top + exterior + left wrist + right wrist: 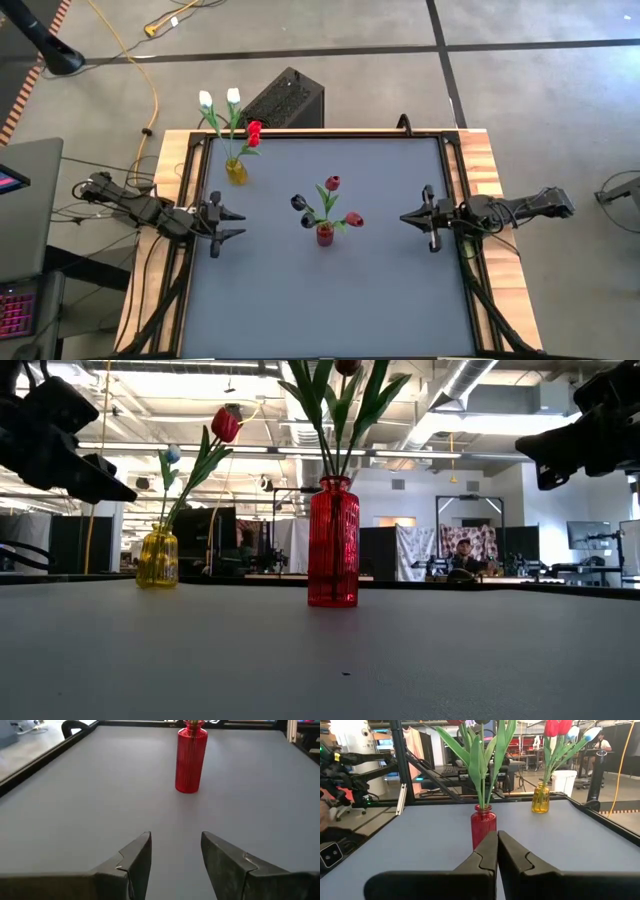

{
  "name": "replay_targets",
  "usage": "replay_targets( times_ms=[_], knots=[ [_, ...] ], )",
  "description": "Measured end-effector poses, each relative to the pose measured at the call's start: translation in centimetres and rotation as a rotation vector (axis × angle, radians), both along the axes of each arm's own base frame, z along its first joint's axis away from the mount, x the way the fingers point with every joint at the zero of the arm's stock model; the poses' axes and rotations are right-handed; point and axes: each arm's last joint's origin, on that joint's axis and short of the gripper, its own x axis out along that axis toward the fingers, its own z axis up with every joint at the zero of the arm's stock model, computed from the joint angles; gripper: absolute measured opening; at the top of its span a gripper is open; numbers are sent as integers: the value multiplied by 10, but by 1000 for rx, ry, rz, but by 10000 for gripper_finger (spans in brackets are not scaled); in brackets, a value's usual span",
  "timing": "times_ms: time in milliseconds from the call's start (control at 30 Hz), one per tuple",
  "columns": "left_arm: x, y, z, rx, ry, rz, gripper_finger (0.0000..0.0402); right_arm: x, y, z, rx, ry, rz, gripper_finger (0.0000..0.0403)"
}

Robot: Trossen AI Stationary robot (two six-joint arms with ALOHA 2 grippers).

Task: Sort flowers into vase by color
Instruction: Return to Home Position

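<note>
Flowers (332,183) stand in two vases on the grey tabletop (400,300). Near its centre, seen from above, the red vase (325,236) holds four tulips: two near-black heads lean toward 10 o'clock of the vase, one dark red head toward 12 o'clock and one toward 2 o'clock. At about 10 o'clock from it, close to the tabletop's corner, the yellow vase (236,172) holds two white tulips and two bright red tulips. The left pincer (240,224) hovers at 9 o'clock from the red vase, well apart from it, fingers spread. The right pincer (404,217) hovers at 3 o'clock, fingers pressed together.
</note>
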Motion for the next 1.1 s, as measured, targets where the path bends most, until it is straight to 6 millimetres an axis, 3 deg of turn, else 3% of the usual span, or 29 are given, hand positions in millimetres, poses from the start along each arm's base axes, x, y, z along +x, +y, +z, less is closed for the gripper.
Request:
replay_targets(
  times_ms=[1100],
  knots=[
    [0,0,0,21,5,-7,160,0,0,0,0,1,0,37]
  ],
)
